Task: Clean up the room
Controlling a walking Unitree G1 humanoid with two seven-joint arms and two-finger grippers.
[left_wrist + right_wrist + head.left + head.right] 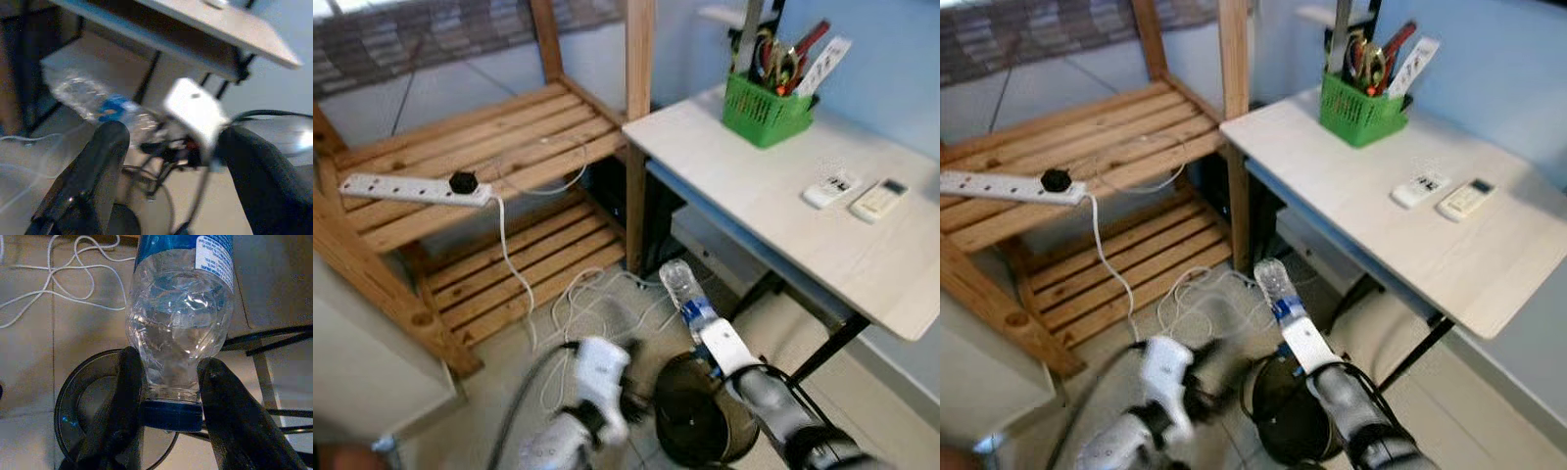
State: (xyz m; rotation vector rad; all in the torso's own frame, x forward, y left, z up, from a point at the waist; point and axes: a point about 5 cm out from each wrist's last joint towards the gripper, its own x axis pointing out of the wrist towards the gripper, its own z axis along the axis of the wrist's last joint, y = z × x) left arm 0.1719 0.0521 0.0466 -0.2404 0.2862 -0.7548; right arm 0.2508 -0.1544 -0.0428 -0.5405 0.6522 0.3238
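A clear plastic bottle with a blue label and blue cap is held at its neck by my right gripper, which is shut on it. The bottle points up and away from the wrist, just above a round black bin on the floor. In the right wrist view the bin's rim lies below the blue cap. My left gripper is open, low beside the bin, with its fingers spread and facing the bottle and the right wrist.
A wooden shelf unit stands at the left with a white power strip on it. White cables trail over the floor. On a white table at the right are a green basket and two remotes.
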